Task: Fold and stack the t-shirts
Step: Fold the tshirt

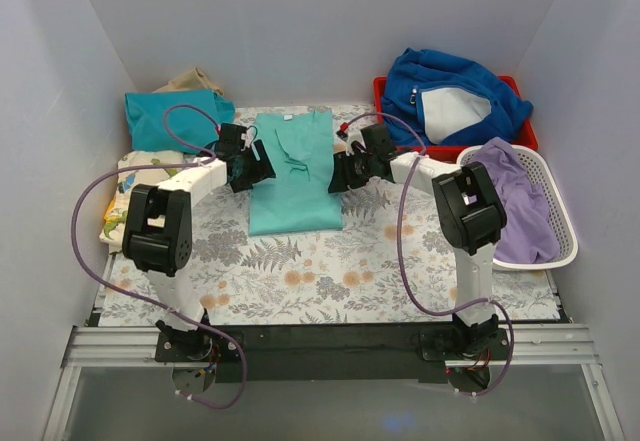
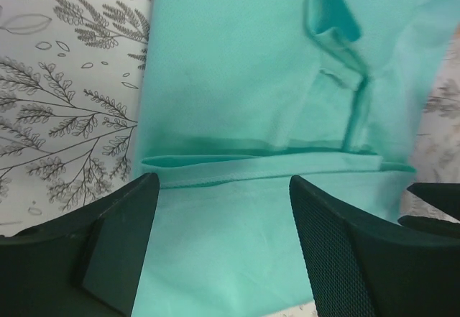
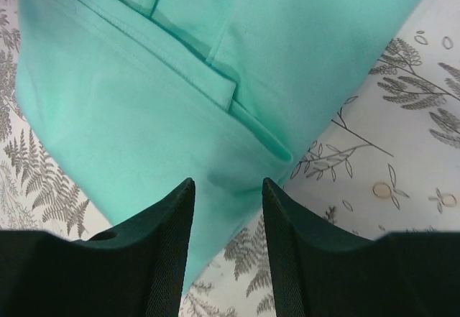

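The mint-turquoise t-shirt [image 1: 295,171] lies flat on the table's middle with its sleeves folded in, collar at the far end. My left gripper [image 1: 252,166] is at its left edge, open and empty; in the left wrist view [image 2: 223,216] its jaws stand wide apart above the shirt [image 2: 237,65]. My right gripper [image 1: 340,173] is at the shirt's right edge, open; in the right wrist view [image 3: 228,187] the jaws straddle the shirt's edge [image 3: 144,108] without closing on it. The darker teal folded t-shirt [image 1: 165,119] lies at the far left. The cream dinosaur-print t-shirt [image 1: 125,196] lies in front of it.
A red bin [image 1: 525,131] at the far right holds the royal-blue fleece jacket [image 1: 450,86]. A white basket [image 1: 565,221] on the right holds a purple garment [image 1: 520,201]. A fern-print cloth [image 1: 300,271] covers the table. White walls close in the sides and back.
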`<state>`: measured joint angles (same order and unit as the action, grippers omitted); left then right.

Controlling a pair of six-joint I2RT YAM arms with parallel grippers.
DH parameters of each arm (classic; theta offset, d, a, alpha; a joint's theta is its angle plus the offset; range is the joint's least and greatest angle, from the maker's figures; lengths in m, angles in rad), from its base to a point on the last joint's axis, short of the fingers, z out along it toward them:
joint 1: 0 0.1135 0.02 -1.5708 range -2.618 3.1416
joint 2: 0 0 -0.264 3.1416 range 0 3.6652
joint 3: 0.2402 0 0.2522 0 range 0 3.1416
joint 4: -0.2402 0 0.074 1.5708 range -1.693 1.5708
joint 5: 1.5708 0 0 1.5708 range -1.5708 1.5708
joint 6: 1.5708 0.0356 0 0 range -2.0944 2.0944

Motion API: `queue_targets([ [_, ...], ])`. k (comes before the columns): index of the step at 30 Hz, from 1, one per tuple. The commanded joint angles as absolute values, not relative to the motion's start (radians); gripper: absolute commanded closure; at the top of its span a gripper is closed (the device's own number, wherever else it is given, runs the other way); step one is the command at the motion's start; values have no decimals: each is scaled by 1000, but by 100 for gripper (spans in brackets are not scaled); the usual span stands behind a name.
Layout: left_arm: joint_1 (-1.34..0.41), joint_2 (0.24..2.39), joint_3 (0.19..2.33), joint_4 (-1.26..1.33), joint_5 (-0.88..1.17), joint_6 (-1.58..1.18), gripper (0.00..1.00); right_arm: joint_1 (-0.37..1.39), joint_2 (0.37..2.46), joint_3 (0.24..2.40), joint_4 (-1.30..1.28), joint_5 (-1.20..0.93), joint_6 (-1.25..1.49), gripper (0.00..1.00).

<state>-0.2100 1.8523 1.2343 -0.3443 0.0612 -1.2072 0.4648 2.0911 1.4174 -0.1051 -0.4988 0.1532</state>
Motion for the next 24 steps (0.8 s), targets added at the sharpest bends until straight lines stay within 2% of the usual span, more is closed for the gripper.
queue_targets([
  [1,-202,1666,1232,-344,32,-1183,28,459,1941,1382,-80,-437,109,51],
  [4,-202,1599,1217,-391,29,-1193,22,451,1882,1327,-80,-419,109,50],
  [10,-202,1462,1007,-388,66,-1262,6,404,1816,1194,-80,-500,178,44],
  [13,-201,1434,902,-354,66,-1298,5,391,1810,1148,-69,-580,199,43],
  [16,-201,1446,884,-330,68,-1296,5,390,1799,1117,-46,-621,209,43],
  [24,-201,1569,1083,-345,18,-1255,5,391,1759,1071,-23,-627,225,42],
])
